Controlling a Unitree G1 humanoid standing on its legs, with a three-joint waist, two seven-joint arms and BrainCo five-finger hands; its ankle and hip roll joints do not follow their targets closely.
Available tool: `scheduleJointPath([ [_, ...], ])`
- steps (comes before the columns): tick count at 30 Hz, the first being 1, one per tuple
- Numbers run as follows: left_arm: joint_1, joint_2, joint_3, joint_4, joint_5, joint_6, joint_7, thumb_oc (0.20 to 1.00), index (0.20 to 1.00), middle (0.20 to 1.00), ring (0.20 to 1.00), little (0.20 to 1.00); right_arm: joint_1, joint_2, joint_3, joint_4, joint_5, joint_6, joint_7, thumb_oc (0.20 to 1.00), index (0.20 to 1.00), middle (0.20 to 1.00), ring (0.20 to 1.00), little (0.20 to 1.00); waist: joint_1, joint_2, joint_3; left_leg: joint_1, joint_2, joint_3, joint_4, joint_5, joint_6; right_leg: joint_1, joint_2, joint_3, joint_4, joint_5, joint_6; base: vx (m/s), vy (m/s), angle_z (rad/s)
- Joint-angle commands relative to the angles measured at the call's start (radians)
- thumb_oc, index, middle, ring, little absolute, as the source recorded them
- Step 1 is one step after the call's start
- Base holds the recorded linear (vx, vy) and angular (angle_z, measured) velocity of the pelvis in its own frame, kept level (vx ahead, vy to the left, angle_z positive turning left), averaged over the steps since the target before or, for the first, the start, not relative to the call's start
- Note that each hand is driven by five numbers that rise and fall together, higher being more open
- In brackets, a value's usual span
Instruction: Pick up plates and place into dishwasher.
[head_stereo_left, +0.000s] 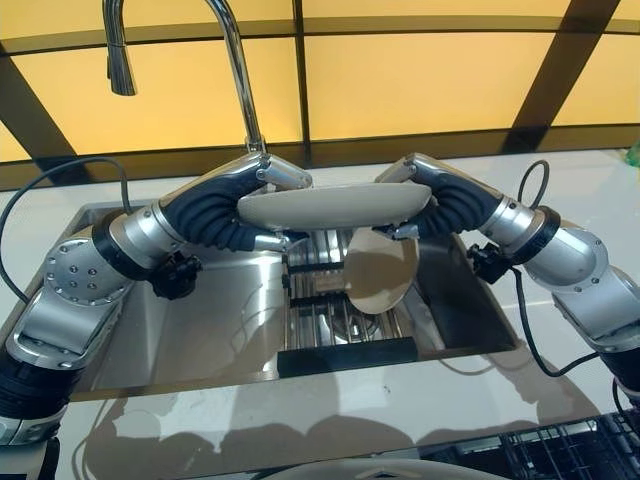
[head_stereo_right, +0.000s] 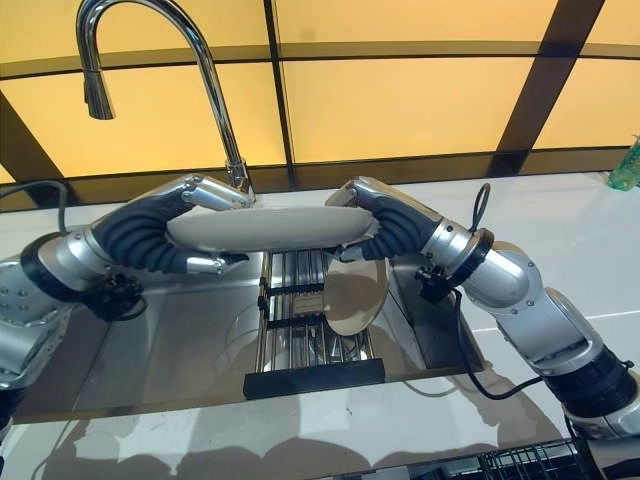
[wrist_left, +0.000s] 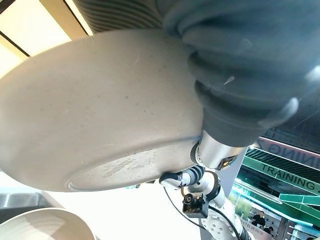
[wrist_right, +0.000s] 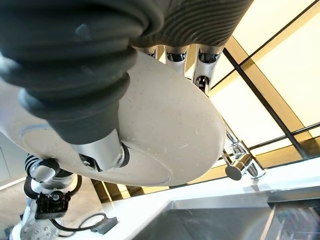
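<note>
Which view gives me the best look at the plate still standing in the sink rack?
The left eye view: the racked plate stands on edge, mostly unobstructed. The right eye view shows it too, below the held plate. The wrist views mostly show the held plate's underside.

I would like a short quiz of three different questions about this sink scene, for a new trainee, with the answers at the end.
1. True or false: the raised plate is held by one hand alone.
2. Where is the second plate? A) flat on the counter B) standing on edge in the rack inside the sink C) under the faucet
3. Fill in: the raised plate is held ____, above the sink.

Key: 1 false, the left hand and the right hand hold opposite edges; 2 B; 3 tilted.
</note>
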Motion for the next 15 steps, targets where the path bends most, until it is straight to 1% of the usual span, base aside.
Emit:
scheduleJointPath([
  [1, -0.101, -0.046, -0.049, -0.01, -0.066, -0.063, -0.001, 0.2, 0.2, 0.2, 0.2, 0.2, -0.018, 0.047, -0.007, 0.033, 0.082, -0.021, -0.053, 0.2, 0.2, 0.2, 0.2, 0.2, 0.001, -0.001, -0.087, -0.003, -0.019, -0.027, 0.016, -0.095, 0.026, -0.062, 0.004, 0.003, 0.046, -0.006, 0.035, 0.0, 0.0, 0.0],
  [3, -0.105, -0.064, -0.052, -0.01, -0.056, -0.058, 0.0, 0.2, 0.2, 0.2, 0.2, 0.2, -0.011, 0.08, -0.012, 0.04, 0.115, -0.038, -0.06, 0.2, 0.2, 0.2, 0.2, 0.2, 0.002, -0.001, -0.087, -0.003, -0.018, -0.025, 0.015, -0.096, 0.025, -0.061, 0.004, 0.001, 0.044, -0.006, 0.035, 0.0, 0.0, 0.0],
  [6, -0.106, -0.085, -0.052, -0.004, -0.027, -0.055, 0.008, 0.2, 0.2, 0.2, 0.2, 0.2, 0.0, 0.117, -0.023, 0.047, 0.124, -0.061, -0.079, 0.2, 0.2, 0.2, 0.2, 0.2, 0.002, -0.001, -0.086, -0.003, -0.017, -0.023, 0.016, -0.096, 0.025, -0.061, 0.005, -0.002, 0.046, -0.007, 0.034, 0.0, 0.0, 0.0],
  [9, -0.105, -0.095, -0.042, 0.01, 0.01, -0.037, 0.071, 0.2, 0.2, 0.2, 0.2, 0.2, 0.004, 0.146, -0.034, 0.06, 0.119, -0.079, -0.101, 0.2, 0.2, 0.2, 0.2, 0.2, 0.002, -0.002, -0.087, -0.003, -0.015, -0.019, 0.017, -0.096, 0.025, -0.062, 0.007, -0.004, 0.049, -0.01, 0.032, -0.01, -0.005, 0.0],
  [10, -0.101, -0.101, -0.029, 0.019, 0.021, -0.02, 0.118, 0.2, 0.2, 0.2, 0.2, 0.2, 0.012, 0.156, -0.045, 0.065, 0.12, -0.092, -0.116, 0.2, 0.2, 0.2, 0.2, 0.2, 0.003, -0.002, -0.087, -0.01, -0.013, -0.016, 0.021, -0.089, 0.025, -0.069, 0.009, -0.004, 0.051, -0.004, 0.029, -0.04, -0.023, 0.0],
  [11, -0.088, -0.109, -0.01, 0.031, 0.038, -0.008, 0.175, 0.846, 0.846, 0.846, 0.846, 0.846, 0.027, 0.168, -0.062, 0.072, 0.109, -0.11, -0.119, 0.2, 0.2, 0.2, 0.2, 0.2, 0.003, -0.002, -0.088, -0.014, -0.013, -0.016, 0.023, -0.089, 0.025, -0.072, 0.011, -0.003, 0.053, -0.005, 0.027, -0.04, -0.026, 0.0],
  [12, -0.077, -0.114, 0.004, 0.045, 0.047, -0.014, 0.203, 1.0, 1.0, 1.0, 1.0, 1.0, 0.038, 0.171, -0.076, 0.074, 0.105, -0.119, -0.118, 0.2, 0.2, 0.2, 0.2, 0.2, 0.003, -0.003, -0.089, -0.013, -0.012, -0.015, 0.024, -0.09, 0.025, -0.072, 0.012, -0.003, 0.053, -0.005, 0.027, 0.0, 0.0, 0.0],
  [14, -0.053, -0.123, 0.04, 0.063, 0.06, -0.026, 0.269, 1.0, 1.0, 1.0, 1.0, 1.0, 0.063, 0.175, -0.108, 0.078, 0.094, -0.142, -0.121, 0.2, 0.2, 0.2, 0.2, 0.2, 0.002, -0.004, -0.089, -0.013, -0.011, -0.013, 0.025, -0.09, 0.025, -0.071, 0.014, -0.001, 0.052, -0.005, 0.025, -0.01, -0.04, 0.0],
  [15, -0.029, -0.134, 0.071, 0.074, 0.067, -0.042, 0.329, 1.0, 1.0, 1.0, 1.0, 1.0, 0.082, 0.179, -0.135, 0.075, 0.081, -0.152, -0.121, 0.2, 0.2, 0.2, 0.2, 0.2, 0.001, -0.006, -0.088, -0.014, -0.009, -0.013, 0.026, -0.09, 0.025, -0.072, 0.017, 0.001, 0.051, -0.006, 0.023, -0.01, -0.044, -0.01],
])
